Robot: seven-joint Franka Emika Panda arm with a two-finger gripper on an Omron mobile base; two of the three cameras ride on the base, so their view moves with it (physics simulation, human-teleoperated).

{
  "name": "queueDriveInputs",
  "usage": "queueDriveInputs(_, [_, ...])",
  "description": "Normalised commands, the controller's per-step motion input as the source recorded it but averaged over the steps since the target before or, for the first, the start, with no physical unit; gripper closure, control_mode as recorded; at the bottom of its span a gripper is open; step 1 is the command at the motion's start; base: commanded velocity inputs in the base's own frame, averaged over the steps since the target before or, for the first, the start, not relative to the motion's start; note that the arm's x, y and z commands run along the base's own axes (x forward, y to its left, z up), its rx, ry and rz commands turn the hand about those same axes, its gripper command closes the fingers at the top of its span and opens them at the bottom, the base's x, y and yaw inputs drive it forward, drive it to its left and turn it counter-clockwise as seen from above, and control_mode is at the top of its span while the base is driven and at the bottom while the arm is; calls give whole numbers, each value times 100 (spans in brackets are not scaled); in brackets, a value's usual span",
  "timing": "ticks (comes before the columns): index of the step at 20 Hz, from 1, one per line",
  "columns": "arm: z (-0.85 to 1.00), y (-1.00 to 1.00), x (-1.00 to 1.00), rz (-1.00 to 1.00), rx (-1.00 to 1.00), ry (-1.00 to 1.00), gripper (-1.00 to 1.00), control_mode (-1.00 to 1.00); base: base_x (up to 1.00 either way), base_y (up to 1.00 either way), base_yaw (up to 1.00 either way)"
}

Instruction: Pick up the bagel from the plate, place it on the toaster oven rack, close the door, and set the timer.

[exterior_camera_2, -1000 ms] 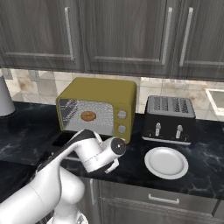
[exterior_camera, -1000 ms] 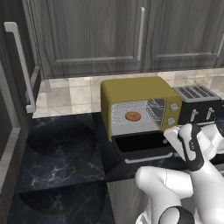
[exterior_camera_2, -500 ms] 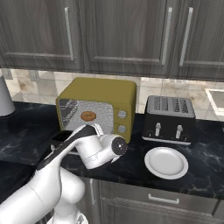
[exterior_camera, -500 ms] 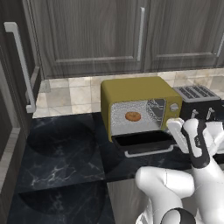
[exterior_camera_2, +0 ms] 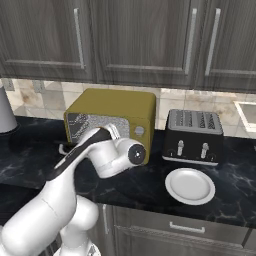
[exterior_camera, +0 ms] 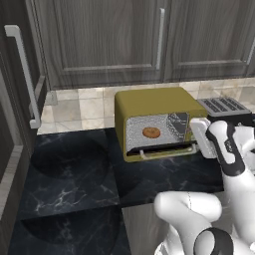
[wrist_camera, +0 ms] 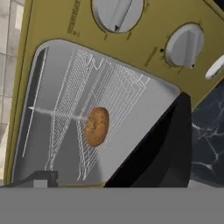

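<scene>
Since the bagel already lies on the rack inside the toaster oven and the plate is bare, the thing to handle now is, I judge, the door. It hangs partly open in front of the cavity. It looks stiff and hinged, with smooth glass, so pushing on its frame or its bar handle seems safer. The gripper stands near the oven front, jaws fully apart, holding nothing.
</scene>
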Motion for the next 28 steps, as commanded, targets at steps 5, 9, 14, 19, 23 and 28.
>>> queueDriveInputs(5, [24,12,50,0,6,-11,-100,-100,0,0,0])
queueDriveInputs(9, [19,6,49,0,6,-10,-100,-100,0,0,0])
queueDriveInputs(14, [7,1,43,0,5,-7,-100,-100,0,0,0])
queueDriveInputs(19, [2,0,40,0,3,-2,-100,-100,0,0,0])
queueDriveInputs(23, [0,0,38,0,2,0,-100,-100,0,0,0])
queueDriveInputs(28, [0,-1,27,-1,0,5,-100,-100,0,0,0])
